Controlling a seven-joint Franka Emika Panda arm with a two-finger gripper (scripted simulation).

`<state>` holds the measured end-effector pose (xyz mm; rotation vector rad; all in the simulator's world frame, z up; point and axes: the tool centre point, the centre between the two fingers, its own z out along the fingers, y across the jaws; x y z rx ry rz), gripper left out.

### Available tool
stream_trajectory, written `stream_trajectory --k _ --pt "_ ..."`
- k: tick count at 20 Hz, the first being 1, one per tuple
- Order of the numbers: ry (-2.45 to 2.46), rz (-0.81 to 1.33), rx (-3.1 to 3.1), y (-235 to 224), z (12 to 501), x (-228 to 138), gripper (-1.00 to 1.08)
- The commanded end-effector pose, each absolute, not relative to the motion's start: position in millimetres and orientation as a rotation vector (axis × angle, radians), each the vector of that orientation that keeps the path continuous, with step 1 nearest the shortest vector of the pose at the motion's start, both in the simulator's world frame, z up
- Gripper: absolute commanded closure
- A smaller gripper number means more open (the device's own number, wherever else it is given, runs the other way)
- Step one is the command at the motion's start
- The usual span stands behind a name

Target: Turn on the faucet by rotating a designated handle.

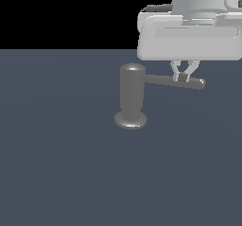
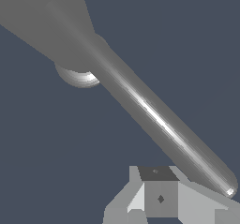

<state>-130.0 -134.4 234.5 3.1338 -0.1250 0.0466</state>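
A: Going from the exterior view's left, what comes first?

B: The faucet (image 1: 131,95), upright on its flared foot on the dark floor (image 1: 56,149). The handle (image 1: 172,81) leaves it near the top and runs out towards the exterior view's right, roughly level, dipping a little at the free end.

A: And the gripper?

B: The gripper (image 1: 184,76) hangs from above, over the outer part of the rod, nearer its free tip than the faucet. Its fingers (image 1: 176,72) point down, right at the rod's upper side.

A: Are the jaws on the rod?

B: I cannot tell. In the exterior view the two fingers look slightly spread, with a dark pad low between them, but whether they straddle the rod, press it, or stand just behind it is not clear. In the wrist view the handle (image 2: 159,117) passes beside one fingertip (image 2: 159,195), so it seems to lie to one side of the jaws and not between them.

A: So what does the next move turn on?

B: My judgement: the rod's long axis runs outward from the faucet, so turning it means a sideways push across that axis, near the tip where leverage is best, swinging it around the upright body
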Motion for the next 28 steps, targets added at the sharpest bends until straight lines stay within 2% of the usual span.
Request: stream_trajectory --k 1,28 --pt "-0.115 0.044 3.132 -138.8 231.6 -120.6 1.08" --pt "-0.149 0.016 3.135 -209.1 224.7 -60.1 1.08"
